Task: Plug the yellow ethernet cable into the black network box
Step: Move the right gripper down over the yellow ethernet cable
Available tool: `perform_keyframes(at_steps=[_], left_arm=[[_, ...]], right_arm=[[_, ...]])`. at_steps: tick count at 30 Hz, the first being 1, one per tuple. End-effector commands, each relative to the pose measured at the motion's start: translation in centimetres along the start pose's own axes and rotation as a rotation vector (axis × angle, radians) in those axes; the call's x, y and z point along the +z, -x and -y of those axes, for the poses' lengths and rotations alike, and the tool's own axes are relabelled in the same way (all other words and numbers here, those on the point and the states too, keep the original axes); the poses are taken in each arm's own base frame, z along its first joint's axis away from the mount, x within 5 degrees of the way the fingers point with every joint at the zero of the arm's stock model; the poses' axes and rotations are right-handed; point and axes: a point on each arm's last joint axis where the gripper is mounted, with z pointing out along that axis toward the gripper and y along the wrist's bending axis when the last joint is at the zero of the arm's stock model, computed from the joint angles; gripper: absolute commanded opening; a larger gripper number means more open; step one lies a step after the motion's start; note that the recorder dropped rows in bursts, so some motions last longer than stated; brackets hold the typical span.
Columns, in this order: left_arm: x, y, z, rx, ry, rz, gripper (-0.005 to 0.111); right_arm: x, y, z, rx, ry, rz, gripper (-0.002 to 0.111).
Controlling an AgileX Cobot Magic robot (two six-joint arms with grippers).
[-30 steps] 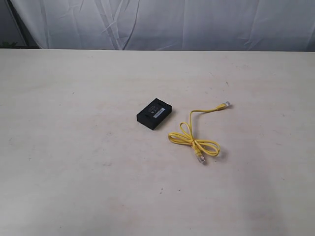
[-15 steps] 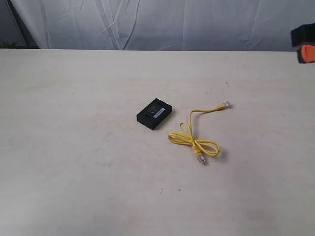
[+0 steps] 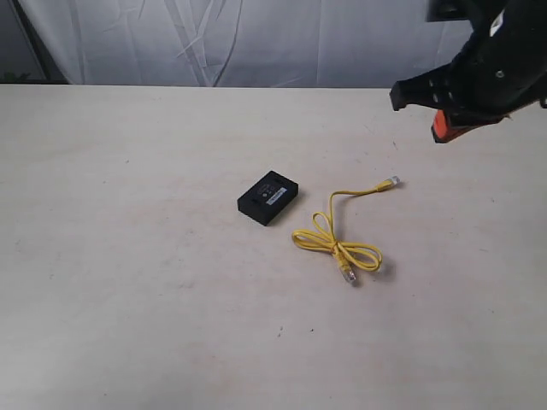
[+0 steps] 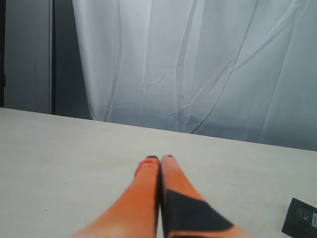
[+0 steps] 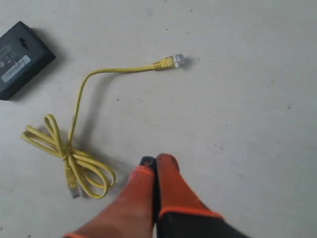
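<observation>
- Black network box (image 3: 268, 197), flat on table (image 3: 128, 273)
- Yellow ethernet cable (image 3: 335, 248), knotted, beside box, unplugged
- Right gripper (image 5: 154, 162), pressed together, empty
- Left gripper (image 4: 159, 158), pressed together, empty

1 ethernet cable (image 3: 335, 247), 1 network box (image 3: 268, 197), 2 pincers: left pincer (image 4: 159, 158), right pincer (image 5: 154, 159).

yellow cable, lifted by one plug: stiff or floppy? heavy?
Probably floppy: the yellow ethernet cable lies in a loose knotted loop, so the rest would likely dangle. Likely light: the cord is thin and short. Its clear plug is small, perhaps slippery to pinch.
</observation>
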Motion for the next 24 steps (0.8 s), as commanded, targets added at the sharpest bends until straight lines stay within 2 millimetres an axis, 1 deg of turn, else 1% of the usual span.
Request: perform_keyframes(at_steps=[1,7,9,11,14,16,17,18,20,24], left_arm=[[0.0,-0.1,0.0,0.002,0.002,-0.002,0.000],[0.0,-0.2,0.0,-0.002,0.002,-0.005,0.000],[0.0,-0.2,0.0,-0.002,0.002,-0.012,0.000],[0.0,-0.3,0.0,-0.002,0.002,-0.019,0.000],[0.0,-0.3,0.0,-0.002,0.002,-0.023,0.000],[0.0,-0.3,0.0,-0.002,0.002,-0.023,0.000],[0.0,-0.3,0.0,-0.002,0.002,-0.023,0.000],[0.0,-0.3,0.0,-0.002,0.002,-0.023,0.000],[0.0,-0.4,0.0,-0.002,0.002,-0.028,0.000],[0.0,-0.4,0.0,-0.002,0.002,-0.028,0.000]], right_arm=[[2.3,1.8,-0.2,0.066,-0.017,-0.082,-0.001],[5.7,4.0,-0.7,0.169,0.003,-0.179,-0.001],[6.7,4.6,-0.8,0.173,0.000,-0.215,0.003],[8.0,5.0,-1.1,0.189,0.020,-0.255,0.015],[9.8,5.1,-1.9,0.220,0.106,-0.308,0.043],[10.7,5.0,-2.5,0.260,0.164,-0.330,0.057],[11.2,5.0,-2.7,0.278,0.185,-0.337,0.062],[11.6,5.0,-2.9,0.282,0.203,-0.335,0.063],[12.4,5.0,-3.3,0.287,0.228,-0.341,0.061],[13.5,4.8,-4.0,0.228,0.182,-0.331,0.058]])
